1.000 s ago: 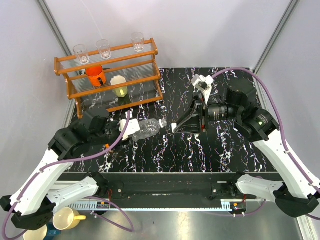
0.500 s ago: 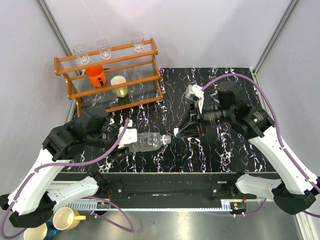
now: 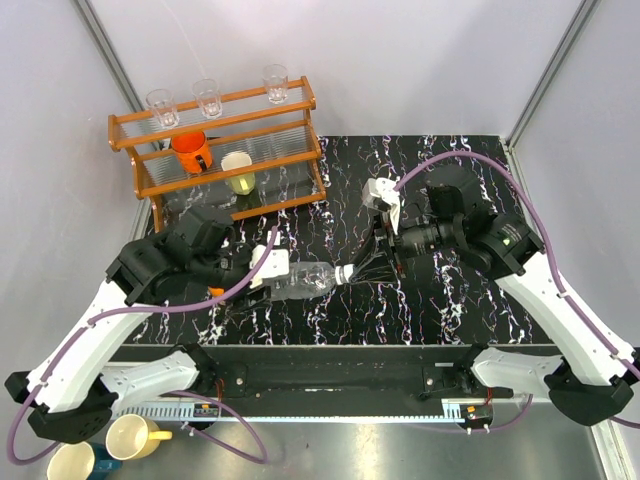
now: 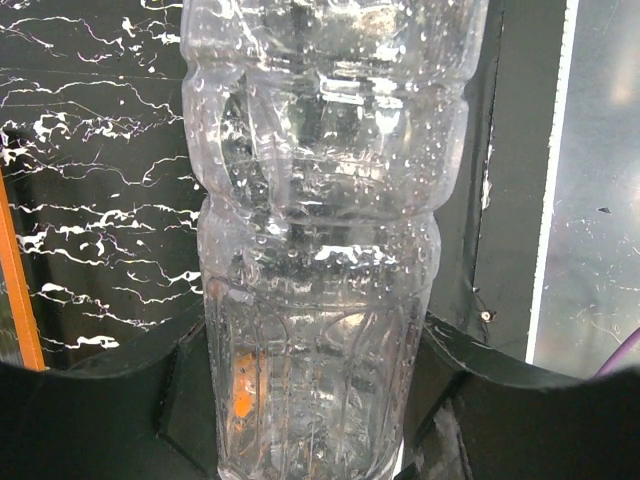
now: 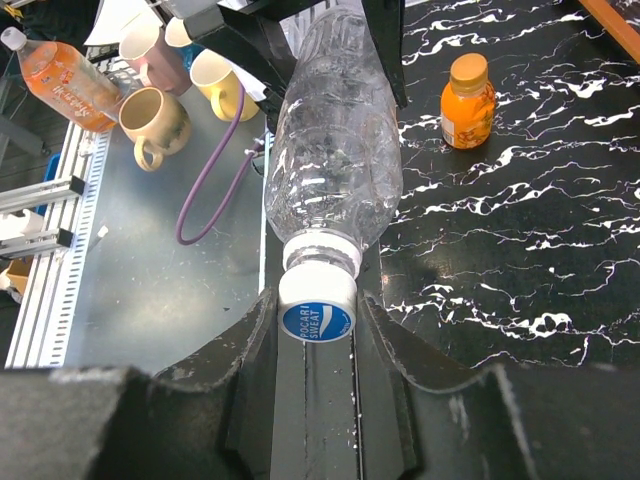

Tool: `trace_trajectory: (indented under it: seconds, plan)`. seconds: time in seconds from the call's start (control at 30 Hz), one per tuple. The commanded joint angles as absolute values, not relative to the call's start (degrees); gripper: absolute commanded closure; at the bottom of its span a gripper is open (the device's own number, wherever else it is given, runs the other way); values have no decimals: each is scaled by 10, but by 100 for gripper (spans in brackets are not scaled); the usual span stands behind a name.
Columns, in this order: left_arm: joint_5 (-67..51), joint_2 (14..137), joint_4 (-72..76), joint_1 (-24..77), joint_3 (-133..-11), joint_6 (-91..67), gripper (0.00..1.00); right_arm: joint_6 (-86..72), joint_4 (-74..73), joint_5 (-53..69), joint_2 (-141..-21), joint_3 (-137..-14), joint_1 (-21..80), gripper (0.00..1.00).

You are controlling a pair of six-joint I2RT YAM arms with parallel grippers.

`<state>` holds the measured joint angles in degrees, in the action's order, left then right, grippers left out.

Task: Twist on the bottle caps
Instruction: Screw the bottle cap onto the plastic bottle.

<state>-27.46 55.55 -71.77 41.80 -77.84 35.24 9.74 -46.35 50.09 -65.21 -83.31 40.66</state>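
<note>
A clear plastic bottle (image 3: 308, 279) is held tilted, neck end higher, above the black marble table (image 3: 450, 300), and my left gripper (image 3: 282, 272) is shut round its lower body (image 4: 320, 250). Its neck points right and carries a white cap with a blue label (image 5: 317, 306). My right gripper (image 5: 317, 312) is shut on that cap, one finger pressed against each side; from above the grip sits at the table's middle (image 3: 352, 272). A short orange bottle (image 5: 467, 100) stands upright on the table beyond, with its orange cap (image 5: 469, 68) on top.
A wooden rack (image 3: 215, 150) at the back left holds clear glasses, an orange mug (image 3: 190, 150) and a pale cup (image 3: 238, 170). Mugs (image 5: 160, 115) and an orange drink bottle (image 5: 60, 75) sit off the table's near edge by the rail.
The left arm swung the bottle rightward and the right gripper came down. The bottle's neck and the cap in the right fingers, apart a second ago, are now joined.
</note>
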Motion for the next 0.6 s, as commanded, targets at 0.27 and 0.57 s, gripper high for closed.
trace_trajectory:
  seconds: [0.27,0.57]
  plan:
    - [-280,570,-662,418,-809,316,85,70,-411,518,-620,-819,413,89]
    - [-294,566,-649,407,-807,298,88,8,-314,549,-599,-770,413,91]
